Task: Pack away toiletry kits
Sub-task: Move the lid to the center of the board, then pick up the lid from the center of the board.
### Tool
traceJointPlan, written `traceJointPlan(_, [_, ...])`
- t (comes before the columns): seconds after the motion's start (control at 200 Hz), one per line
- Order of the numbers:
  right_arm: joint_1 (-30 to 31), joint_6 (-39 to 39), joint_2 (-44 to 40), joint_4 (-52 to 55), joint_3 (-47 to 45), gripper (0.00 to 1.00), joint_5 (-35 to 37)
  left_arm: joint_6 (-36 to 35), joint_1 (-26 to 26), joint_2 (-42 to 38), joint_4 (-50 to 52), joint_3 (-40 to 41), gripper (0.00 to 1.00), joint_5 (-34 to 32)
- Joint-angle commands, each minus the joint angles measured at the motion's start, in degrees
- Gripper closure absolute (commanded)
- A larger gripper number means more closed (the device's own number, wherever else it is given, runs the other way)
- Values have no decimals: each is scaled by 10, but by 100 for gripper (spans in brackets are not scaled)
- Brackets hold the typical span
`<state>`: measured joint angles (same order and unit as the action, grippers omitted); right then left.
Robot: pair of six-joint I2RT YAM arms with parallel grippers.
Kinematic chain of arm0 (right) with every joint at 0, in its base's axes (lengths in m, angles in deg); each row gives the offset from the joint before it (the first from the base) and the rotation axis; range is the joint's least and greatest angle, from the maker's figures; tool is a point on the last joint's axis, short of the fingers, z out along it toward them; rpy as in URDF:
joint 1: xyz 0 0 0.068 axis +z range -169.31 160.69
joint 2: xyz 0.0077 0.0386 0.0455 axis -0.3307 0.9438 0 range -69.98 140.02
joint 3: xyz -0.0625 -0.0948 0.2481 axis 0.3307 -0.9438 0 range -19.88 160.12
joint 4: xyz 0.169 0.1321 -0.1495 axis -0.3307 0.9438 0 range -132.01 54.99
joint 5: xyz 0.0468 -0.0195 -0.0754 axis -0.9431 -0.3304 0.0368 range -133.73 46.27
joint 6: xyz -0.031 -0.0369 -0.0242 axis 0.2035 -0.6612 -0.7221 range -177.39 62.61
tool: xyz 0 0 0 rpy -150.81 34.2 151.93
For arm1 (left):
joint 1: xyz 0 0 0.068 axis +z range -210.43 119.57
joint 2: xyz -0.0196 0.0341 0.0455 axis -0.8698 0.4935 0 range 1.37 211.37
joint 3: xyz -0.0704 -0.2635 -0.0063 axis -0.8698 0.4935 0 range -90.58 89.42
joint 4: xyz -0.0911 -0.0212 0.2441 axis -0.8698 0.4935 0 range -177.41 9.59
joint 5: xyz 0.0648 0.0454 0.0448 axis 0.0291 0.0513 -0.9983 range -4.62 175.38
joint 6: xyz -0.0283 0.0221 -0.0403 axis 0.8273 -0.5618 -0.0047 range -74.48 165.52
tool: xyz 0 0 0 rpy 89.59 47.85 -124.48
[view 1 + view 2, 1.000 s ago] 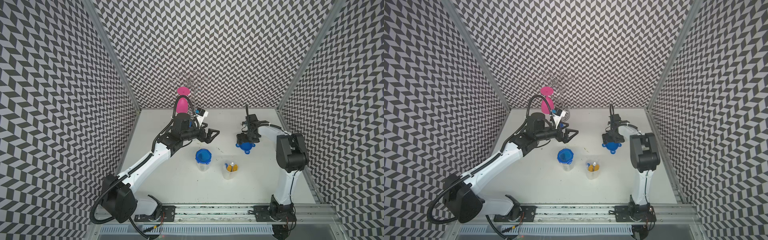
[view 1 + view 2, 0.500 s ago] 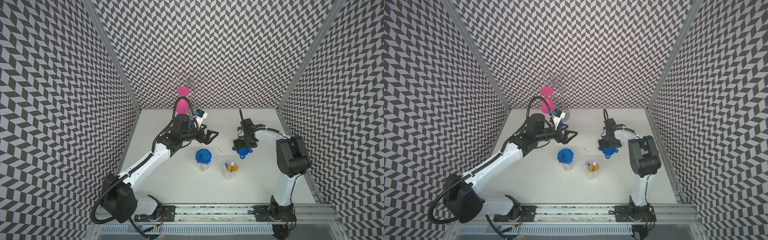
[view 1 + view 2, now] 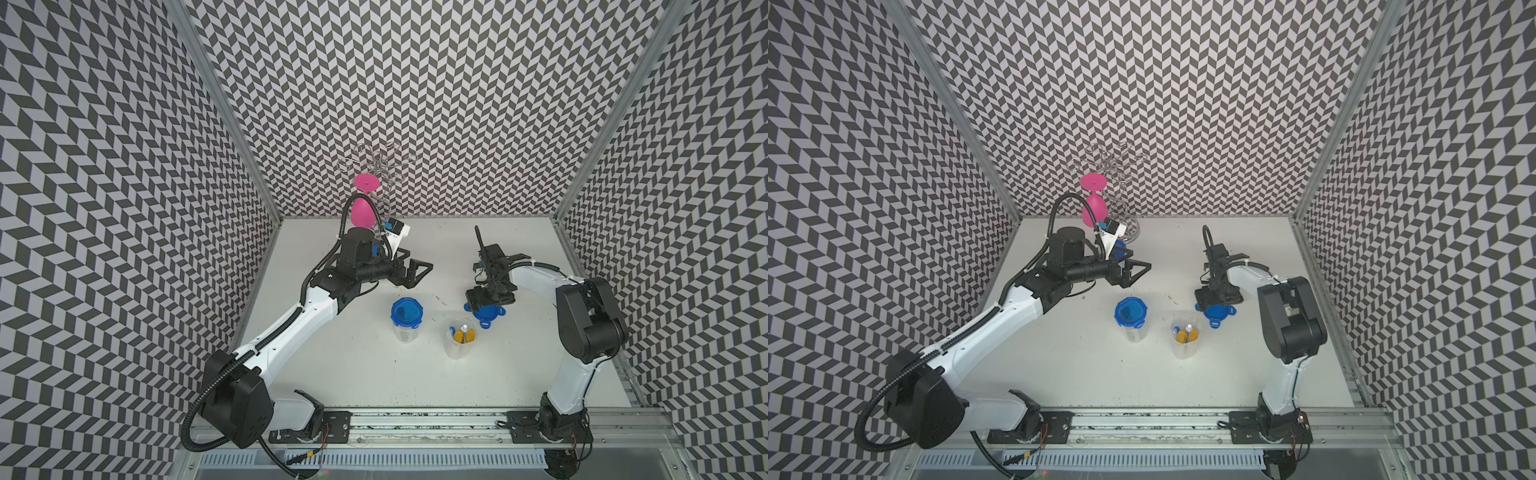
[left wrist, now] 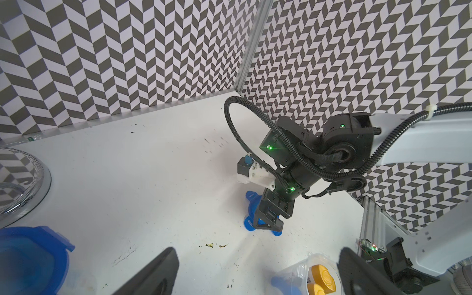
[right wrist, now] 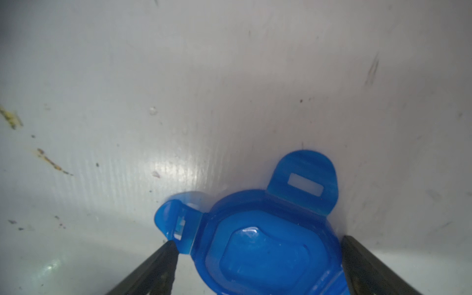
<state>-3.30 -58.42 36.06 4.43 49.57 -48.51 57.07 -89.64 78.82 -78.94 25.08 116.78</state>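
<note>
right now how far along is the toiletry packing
Done: one jar is closed with its blue lid. In hand: the right end effector, open, straddles the loose blue lid lying on the table. Left: the open jar, holding yellow-capped bottles, still needs that lid. The left end effector hovers open, empty.

Left gripper [image 3: 417, 272] fingers spread wide, arm stretched forward; right gripper [image 3: 490, 297] fingers wide, pointing down.

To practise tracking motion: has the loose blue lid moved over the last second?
Yes. The lid has slid nearer the open jar, with the right gripper over it.
</note>
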Motion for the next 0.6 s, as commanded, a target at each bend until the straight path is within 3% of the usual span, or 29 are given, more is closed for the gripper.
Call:
traceJointPlan(0.0, [5,-11,-22,16,0,2,2,3,3,-11,-18,4,1,13])
traceJointPlan(0.591, [24,-14,-15,-13,-47,1,43,40,15,7,-36,-7,1,48])
